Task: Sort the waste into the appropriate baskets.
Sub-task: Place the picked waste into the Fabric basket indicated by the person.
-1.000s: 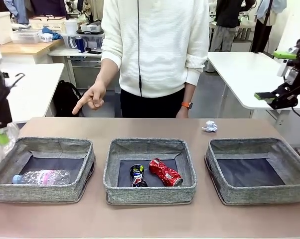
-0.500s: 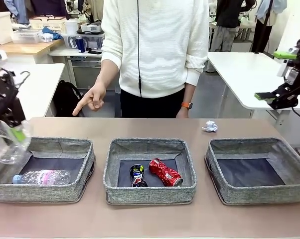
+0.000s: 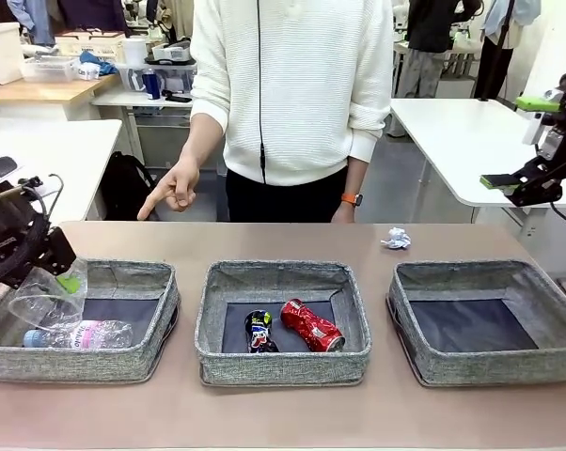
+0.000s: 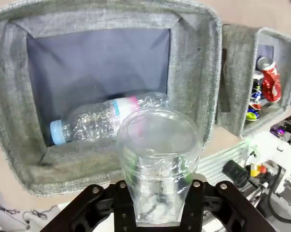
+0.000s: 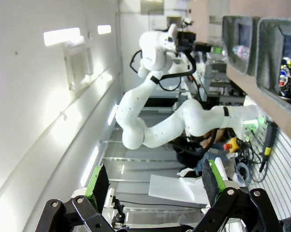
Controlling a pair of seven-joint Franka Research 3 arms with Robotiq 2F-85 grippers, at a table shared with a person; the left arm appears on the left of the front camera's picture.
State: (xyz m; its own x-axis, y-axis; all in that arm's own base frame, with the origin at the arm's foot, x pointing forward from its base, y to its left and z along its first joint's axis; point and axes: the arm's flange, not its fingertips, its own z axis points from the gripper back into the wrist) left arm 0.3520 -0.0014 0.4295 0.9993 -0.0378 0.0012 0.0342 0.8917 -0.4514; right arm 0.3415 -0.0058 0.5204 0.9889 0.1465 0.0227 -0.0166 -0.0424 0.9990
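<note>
Looking across from the front, the left hand (image 3: pixel 40 272) hangs over the left basket (image 3: pixel 123 362), clamped on a clear plastic cup (image 3: pixel 50 296) that slants down and inward with its mouth toward the basket floor. Directly beneath it a clear bottle with a pink label (image 3: pixel 81 334) lies on its side, long axis running left to right. The middle basket (image 3: pixel 283 368) holds a crushed dark can (image 3: pixel 259 333) and a crushed red can (image 3: pixel 312 326); the right basket (image 3: pixel 490 371) has a bare floor. A crumpled paper ball (image 3: pixel 396 239) sits on the worktop (image 3: pixel 283 413) behind the right basket, just ahead of the person, whose pointing hand (image 3: pixel 173 188) hangs above the far edge. The right hand (image 3: pixel 537 141) is raised well off to the right, and is the nearer one to that paper.

From the left wrist, the cup (image 4: pixel 157 159) is pinched at its base between the fingers, its open rim facing the basket below; the bottle (image 4: pixel 107 121) lies crosswise just past the rim, the basket's soft wall (image 4: pixel 191 77) framing both. The drop looks to be straight down, so letting go should land the cup beside the bottle.

From the right wrist, the right hand (image 5: pixel 155 186) has its green-padded fingers (image 5: pixel 99 183) spread wide with nothing between them.
</note>
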